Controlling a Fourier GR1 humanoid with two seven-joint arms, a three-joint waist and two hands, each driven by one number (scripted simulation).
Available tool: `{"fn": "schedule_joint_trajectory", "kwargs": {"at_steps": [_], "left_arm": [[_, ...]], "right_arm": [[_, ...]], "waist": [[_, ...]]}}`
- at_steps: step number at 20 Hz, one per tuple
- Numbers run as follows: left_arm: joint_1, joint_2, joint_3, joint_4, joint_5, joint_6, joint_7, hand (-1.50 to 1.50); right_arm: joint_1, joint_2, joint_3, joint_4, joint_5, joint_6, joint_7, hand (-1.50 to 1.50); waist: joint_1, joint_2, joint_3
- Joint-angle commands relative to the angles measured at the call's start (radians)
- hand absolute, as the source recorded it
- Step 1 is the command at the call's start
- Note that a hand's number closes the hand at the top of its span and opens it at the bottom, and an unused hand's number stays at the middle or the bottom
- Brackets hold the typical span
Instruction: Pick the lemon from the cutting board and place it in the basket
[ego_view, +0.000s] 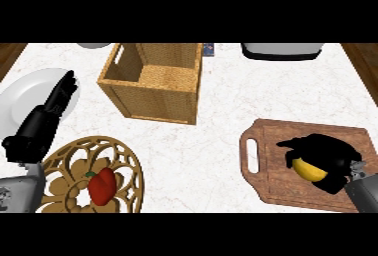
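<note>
Two hands show: the right hand (330, 156) curls round the lemon (310, 171) at the cutting board (295, 131), lower right; the left hand (46, 116) rests straight-fingered at left; the basket (156, 102) stands upper centre.

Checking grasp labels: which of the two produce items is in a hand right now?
The yellow lemon, over the cutting board, with the right hand curled round it. The red pepper lies apart on the wooden trivet, no hand on it.

Kitchen — marble counter (214, 160), cutting board (277, 186)
</note>
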Motion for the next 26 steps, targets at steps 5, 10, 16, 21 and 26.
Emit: {"fn": "schedule_joint_trajectory", "kwargs": {"at_steps": [5,10,16,21,26], "left_arm": [[-0.046,0.038,0.061,-0.014,0.043,-0.057,0.045,0.00],[-0.056,-0.013,0.015,0.020,-0.013,-0.015,0.037,0.00],[-0.058,-0.019,-0.002,0.001,-0.017,-0.016,0.026,0.00],[-0.081,0.001,0.019,-0.002,-0.010,-0.023,0.071,0.00],[-0.021,-0.037,-0.012,-0.014,-0.023,-0.010,0.038,0.00]], "right_arm": [[0.002,0.043,0.028,0.059,0.083,-0.062,-0.048,1.50],[-0.034,0.123,-0.059,0.132,0.087,-0.196,0.002,1.50],[-0.233,0.246,-0.357,0.278,0.071,-0.253,0.436,1.50],[-0.359,0.302,-0.456,0.300,0.053,-0.425,0.539,1.50],[-0.505,0.398,-0.594,0.222,-0.155,-0.519,0.478,1.50]], "waist": [[-0.003,0.008,0.007],[-0.005,0.010,0.007],[0.025,0.022,0.008],[0.013,0.014,0.008],[0.020,0.011,0.008]]}}
